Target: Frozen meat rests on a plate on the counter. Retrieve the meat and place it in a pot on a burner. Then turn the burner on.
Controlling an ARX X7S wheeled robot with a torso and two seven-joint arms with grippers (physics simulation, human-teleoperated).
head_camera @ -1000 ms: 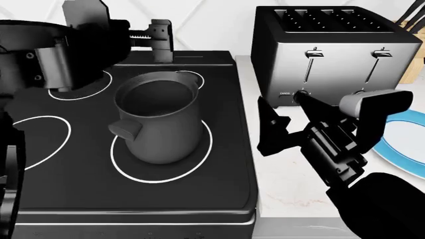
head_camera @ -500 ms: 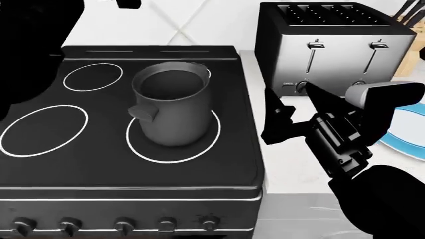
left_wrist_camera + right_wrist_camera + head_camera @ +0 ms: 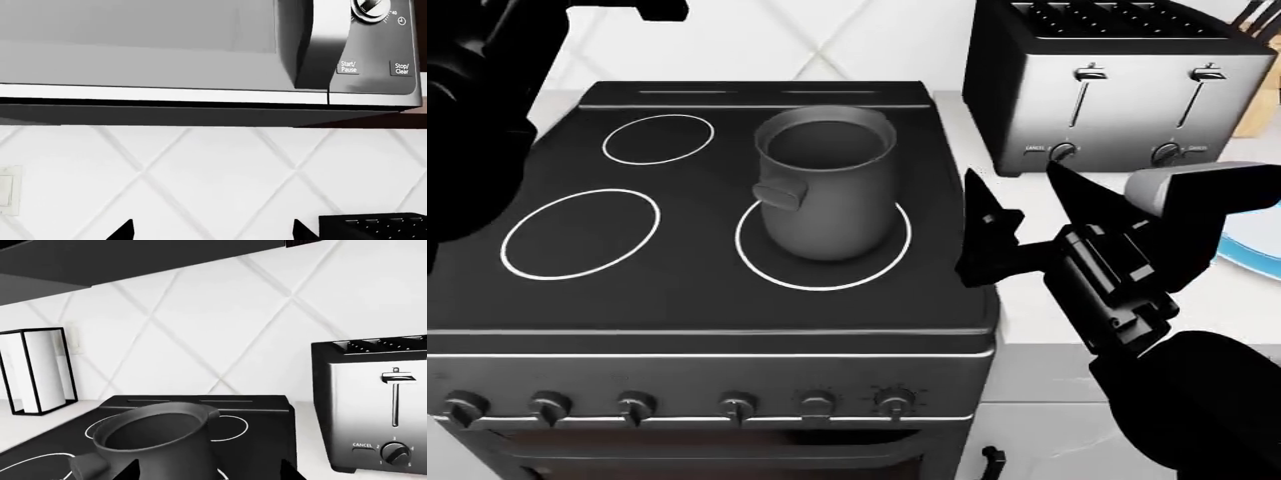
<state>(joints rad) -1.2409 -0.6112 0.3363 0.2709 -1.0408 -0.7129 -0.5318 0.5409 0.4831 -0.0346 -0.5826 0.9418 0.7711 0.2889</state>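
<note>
The left claw was spread wide. The pot (image 3: pixel 825 190) stood on the big ring (image 3: pixel 823 250). The right claw (image 3: pixel 1024 222) was spread and empty. The meat was not seen; only the plate (image 3: pixel 1252 252) edge showed. Meat is probably hard, slippery, best pinched across its middle.

Setting: home kitchen, simulator render. Evidence: black glass cooktop (image 3: pixel 694 250) with front knobs (image 3: pixel 737 407), chrome toaster (image 3: pixel 1128 85) on white counter (image 3: pixel 1028 320), diamond-tiled backsplash (image 3: pixel 220 335), microwave (image 3: pixel 200 50) with Start/Pause and Stop/Clear buttons mounted above the tiles.
</note>
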